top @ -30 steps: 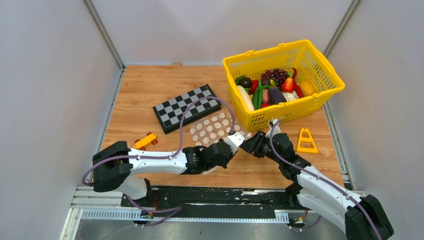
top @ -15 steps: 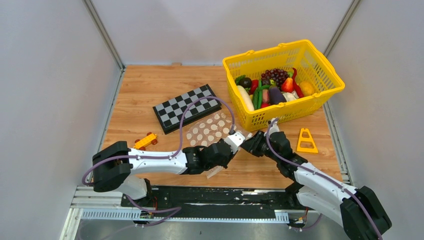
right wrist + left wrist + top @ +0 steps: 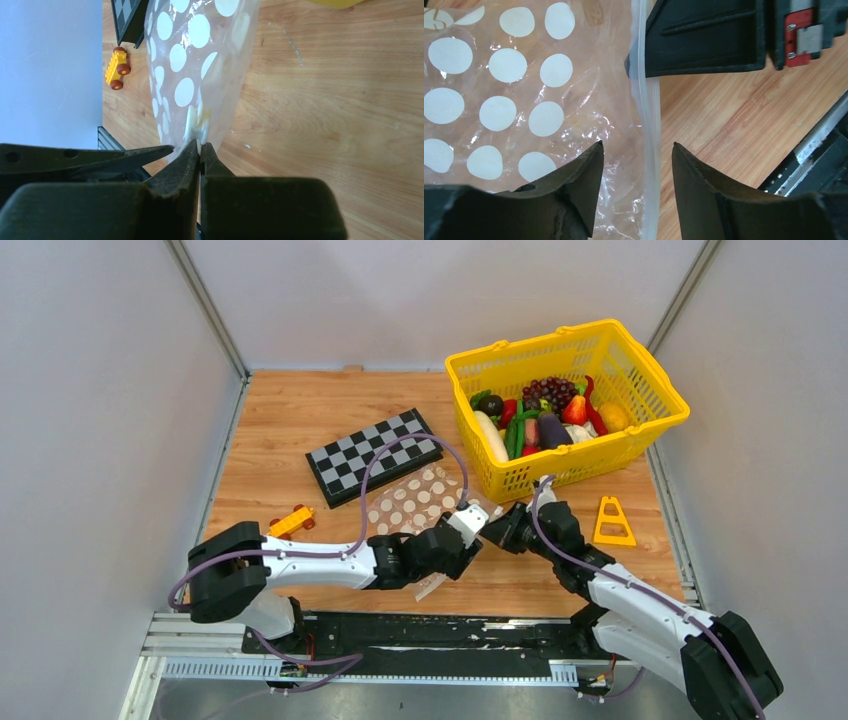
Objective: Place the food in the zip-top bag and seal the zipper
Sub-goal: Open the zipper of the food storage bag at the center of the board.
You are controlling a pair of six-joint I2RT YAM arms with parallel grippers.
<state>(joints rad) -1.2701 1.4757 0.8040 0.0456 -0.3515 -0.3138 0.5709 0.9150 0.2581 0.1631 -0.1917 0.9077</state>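
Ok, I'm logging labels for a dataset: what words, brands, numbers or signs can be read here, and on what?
None readable.
The zip-top bag carries only white dots; a faint brownish mark near its edge is too blurred to read.
The red tag on the right gripper shows no lettering.

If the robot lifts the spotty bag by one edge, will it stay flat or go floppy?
Probably floppy: the zip-top bag is thin, wrinkled plastic that curves away from the right gripper pinching its edge. Probably very light too: it looks empty.
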